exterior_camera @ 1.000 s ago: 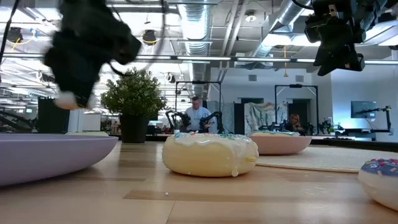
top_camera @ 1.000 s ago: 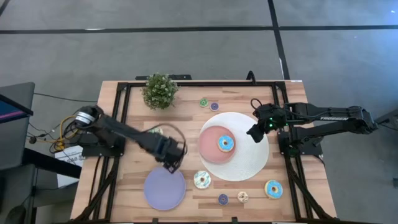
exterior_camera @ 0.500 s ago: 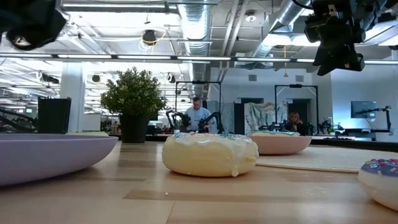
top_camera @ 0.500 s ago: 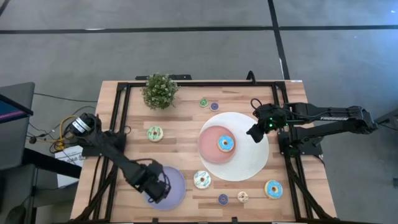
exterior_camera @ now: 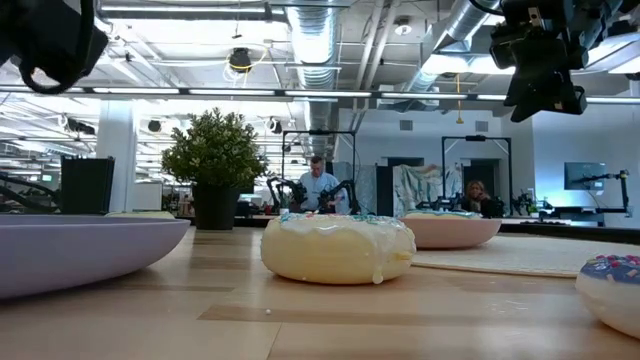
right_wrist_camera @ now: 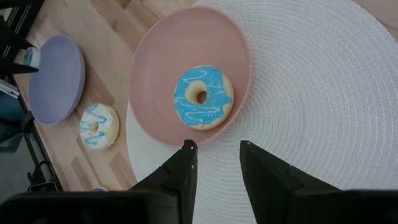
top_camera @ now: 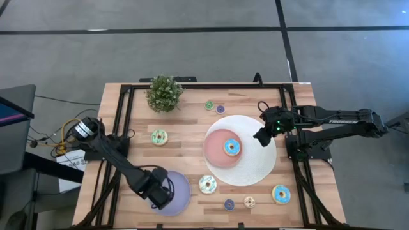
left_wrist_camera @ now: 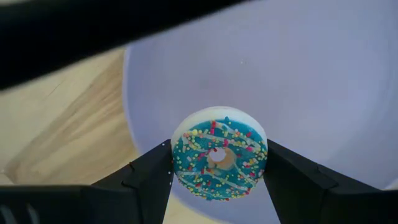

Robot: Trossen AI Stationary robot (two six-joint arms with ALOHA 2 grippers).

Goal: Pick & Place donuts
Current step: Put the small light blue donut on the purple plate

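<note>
My left gripper (top_camera: 158, 190) hangs over the lavender plate (top_camera: 180, 197) near the table's near-left corner, shut on a teal-iced donut (left_wrist_camera: 219, 160) with sprinkles. My right gripper (right_wrist_camera: 214, 163) is mostly closed and waits above the white round mat (top_camera: 259, 167), beside the pink plate (top_camera: 216, 150), where a blue-iced donut (top_camera: 231, 147) lies flat. More donuts lie flat on the wood: a green-iced one (top_camera: 159, 137), a pale one (top_camera: 207, 184), a blue one (top_camera: 281, 193), and tiny ones (top_camera: 229, 204), (top_camera: 249, 202), (top_camera: 209, 105). My left gripper pinches the teal donut by its outer rim (left_wrist_camera: 177, 163), one finger (left_wrist_camera: 146, 182) on each side, so the icing faces the wrist camera. The fingers point down from above. The donut is lifted clear above the lavender plate's (left_wrist_camera: 311, 93) edge.
A small potted plant (top_camera: 164, 93) stands near the far edge. The black frame rails (top_camera: 124, 115) run along both sides of the table. In the low view the pale donut (exterior_camera: 338, 247) sits close in front, with the lavender plate (exterior_camera: 80, 250) left of it. People show in the room behind.
My left gripper has swung from the middle-left of the table toward the near edge, ending over the lavender plate, where it has stayed for the last half second. The green-iced donut that the arm covered now shows. The right arm has kept still.
</note>
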